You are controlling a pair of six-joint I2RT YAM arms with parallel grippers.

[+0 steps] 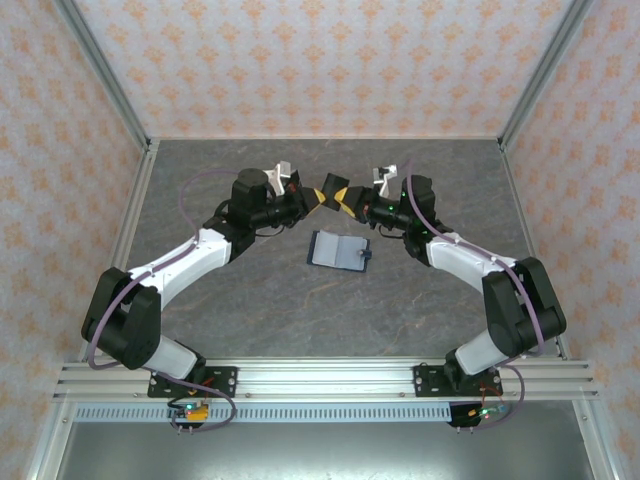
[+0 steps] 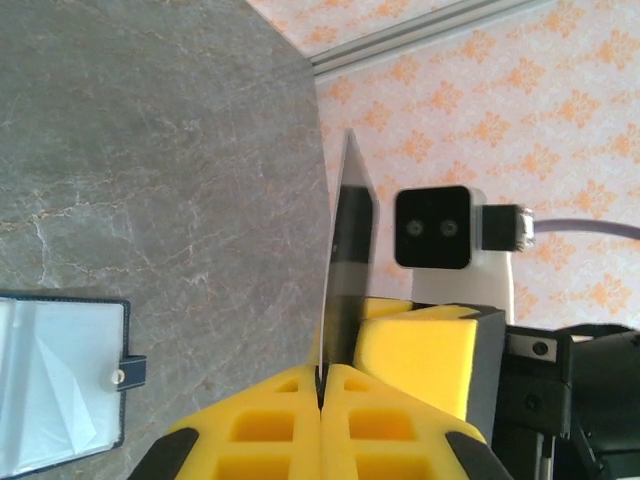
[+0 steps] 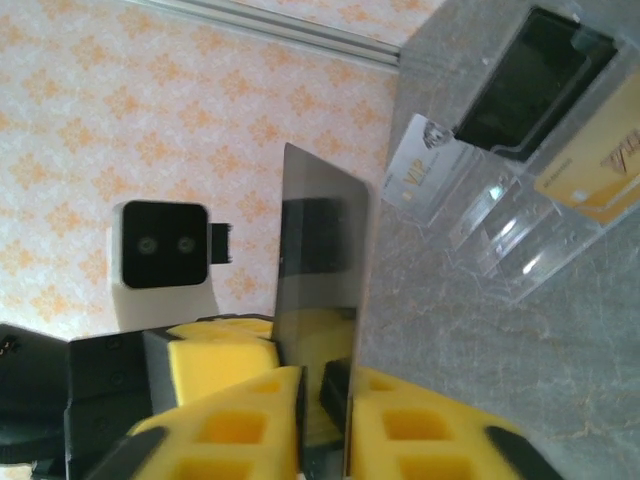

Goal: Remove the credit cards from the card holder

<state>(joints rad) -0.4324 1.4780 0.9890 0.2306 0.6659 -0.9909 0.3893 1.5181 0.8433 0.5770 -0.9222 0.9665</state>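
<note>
The card holder [image 1: 338,250] lies open and flat on the table, navy rim and grey-blue pockets up; its tab side [image 2: 60,380] appears in the left wrist view. Above and behind it, my left gripper [image 1: 318,195] [image 2: 322,375] is shut on a credit card [image 1: 329,188] [image 2: 350,250], held on edge in the air. The same dark, glossy card [image 3: 320,260] reaches between the fingers of my right gripper [image 1: 348,203] [image 3: 325,375]. That gripper stands open around the card, with a gap on one side. Both grippers meet tip to tip.
A clear acrylic tiered stand [image 3: 520,220] sits beneath the left arm, holding a white VIP card [image 3: 425,175], a gold card [image 3: 590,170] and a dark card [image 3: 530,90]. Patterned walls with metal posts enclose the table [image 1: 250,300].
</note>
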